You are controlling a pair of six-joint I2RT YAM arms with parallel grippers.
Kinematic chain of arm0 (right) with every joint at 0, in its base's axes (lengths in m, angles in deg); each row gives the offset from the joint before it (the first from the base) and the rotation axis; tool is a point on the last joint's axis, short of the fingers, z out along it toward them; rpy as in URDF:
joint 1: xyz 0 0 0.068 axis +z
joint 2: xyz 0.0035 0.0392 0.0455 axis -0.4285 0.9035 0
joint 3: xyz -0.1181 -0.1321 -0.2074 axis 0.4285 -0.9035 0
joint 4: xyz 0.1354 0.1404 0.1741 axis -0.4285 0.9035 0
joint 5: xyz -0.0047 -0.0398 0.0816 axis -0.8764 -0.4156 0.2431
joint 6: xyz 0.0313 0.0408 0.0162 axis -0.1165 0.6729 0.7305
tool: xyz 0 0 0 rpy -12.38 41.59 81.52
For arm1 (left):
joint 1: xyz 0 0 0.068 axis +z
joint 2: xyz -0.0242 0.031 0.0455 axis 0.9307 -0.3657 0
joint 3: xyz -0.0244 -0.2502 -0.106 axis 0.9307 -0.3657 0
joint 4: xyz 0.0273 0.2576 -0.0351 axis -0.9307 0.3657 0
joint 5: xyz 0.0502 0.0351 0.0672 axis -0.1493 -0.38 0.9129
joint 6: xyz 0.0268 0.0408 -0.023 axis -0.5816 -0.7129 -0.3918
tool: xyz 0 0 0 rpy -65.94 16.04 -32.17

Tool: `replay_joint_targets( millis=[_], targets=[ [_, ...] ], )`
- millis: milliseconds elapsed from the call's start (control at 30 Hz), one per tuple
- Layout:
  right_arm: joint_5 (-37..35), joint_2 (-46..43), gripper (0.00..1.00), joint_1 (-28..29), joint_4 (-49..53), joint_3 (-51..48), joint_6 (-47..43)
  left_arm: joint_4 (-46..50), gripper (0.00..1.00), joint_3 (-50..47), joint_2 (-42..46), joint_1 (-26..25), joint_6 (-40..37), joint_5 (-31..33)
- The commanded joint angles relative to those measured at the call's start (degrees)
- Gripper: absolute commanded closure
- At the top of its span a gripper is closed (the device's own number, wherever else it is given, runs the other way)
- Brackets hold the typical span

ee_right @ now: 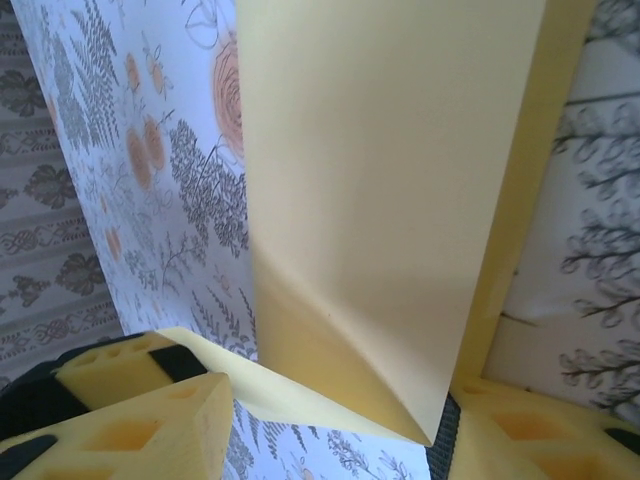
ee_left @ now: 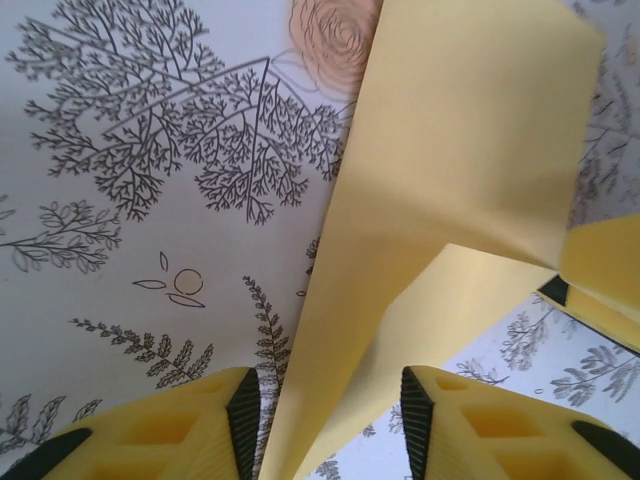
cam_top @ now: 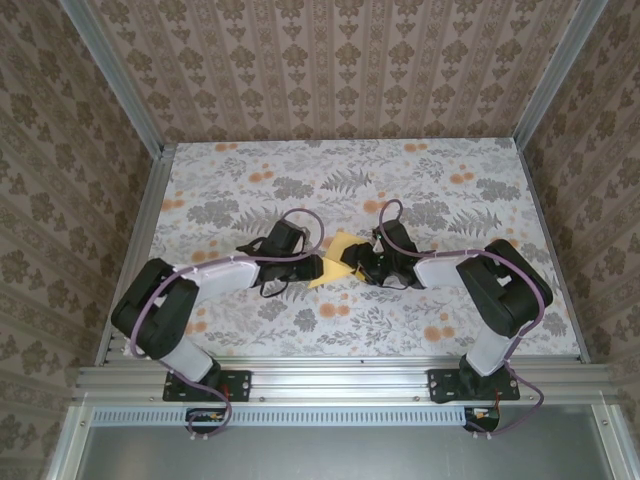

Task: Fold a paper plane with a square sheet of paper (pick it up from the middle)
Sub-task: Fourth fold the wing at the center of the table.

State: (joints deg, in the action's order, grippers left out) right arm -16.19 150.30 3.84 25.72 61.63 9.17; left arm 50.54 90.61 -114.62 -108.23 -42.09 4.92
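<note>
Evidently mid-fold: works the square sheet of paper at the middle of the flower-printed surface, with the left pincer and the right pincer set against it from opposite sides. Meets at the centre probably because a dart's creases run through there and both arms reach it alike. Carries the sheet bent, with one flap raised off the surface and another layer slanting beneath it, seemingly so that an edge can be brought over and pressed flat.

Stands with left jaws apart in the left wrist view, with paper in the gap and no pad seen pressing on it. Stands likewise on the right, jaws spread wide around a tall upright flap whose lower corner reaches the black pad of one finger. Looks like a loose guide rather than a pinch.

Hides much. From above, buries only part of the sheet under the two wrists. From the wrists, crops the sheet's outer edges. Leaves unclear how many folds are made, which layer lies on which, and whether any crease is sharp. Offers nothing yet that reads as a finished paper plane.
</note>
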Motion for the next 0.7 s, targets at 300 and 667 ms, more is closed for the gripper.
replay_joint_targets(
  millis=[300, 667],
  targets=[
    [2.06, 0.43, 0.54, 1.20, -3.68, -0.34, -0.40, 4.20, 0.65, 4.99, -6.13, -0.11, 0.11, 2.35],
    [-0.23, 3.07, 0.83, 2.43, -2.81, 1.65, 3.82, 4.97, 0.64, 4.93, -5.73, -0.09, 0.02, 2.68]
  ],
)
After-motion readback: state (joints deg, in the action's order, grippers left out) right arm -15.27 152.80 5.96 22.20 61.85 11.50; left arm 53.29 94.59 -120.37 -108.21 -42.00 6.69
